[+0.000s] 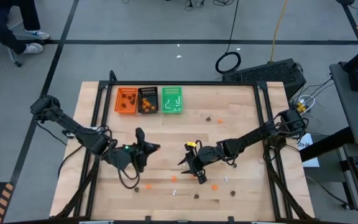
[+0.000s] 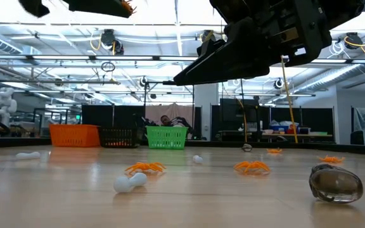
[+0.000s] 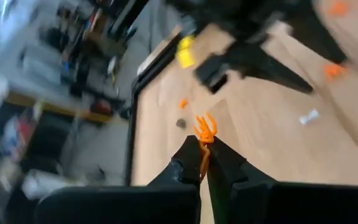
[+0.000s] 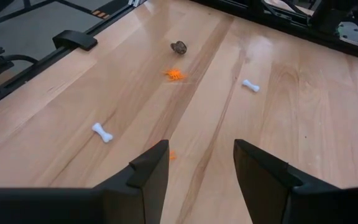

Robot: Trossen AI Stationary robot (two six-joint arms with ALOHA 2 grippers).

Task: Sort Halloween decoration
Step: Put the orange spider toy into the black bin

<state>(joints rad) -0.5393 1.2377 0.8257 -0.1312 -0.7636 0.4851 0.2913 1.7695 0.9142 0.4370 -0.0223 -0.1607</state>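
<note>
The wooden desk (image 1: 241, 124) carried 3 small trays in a row at its far edge: an orange tray (image 1: 127, 101) on the left, a black tray (image 1: 148, 100) in the middle and a green tray (image 1: 172, 101) on the right, each already holding a few trinkets, which suggested sorting by kind was under way.

The left arm's tool (image 3: 202, 163) was clamped shut on an orange spider (image 3: 204, 129), lifted clear of the desk, apparently so it could be carried to the black tray. The right arm's tool (image 4: 196, 163) hovered low over the near middle of the desk with its 2 fingers apart and nothing between them, likely lining up on another piece.

The rest of the decoration lay loose on the desk: several white bones (image 4: 102, 132), orange spiders and dark brown blobs (image 4: 179, 46).

The left wrist view best showed the spider pinched between the fingers; from overhead the left tool (image 1: 146, 149) read as a dark shape. The low view alone showed a glossy brown blob (image 2: 336, 184) at the near right and bones and spiders lying flat, while both it and the overhead view gave the tray order.
</note>
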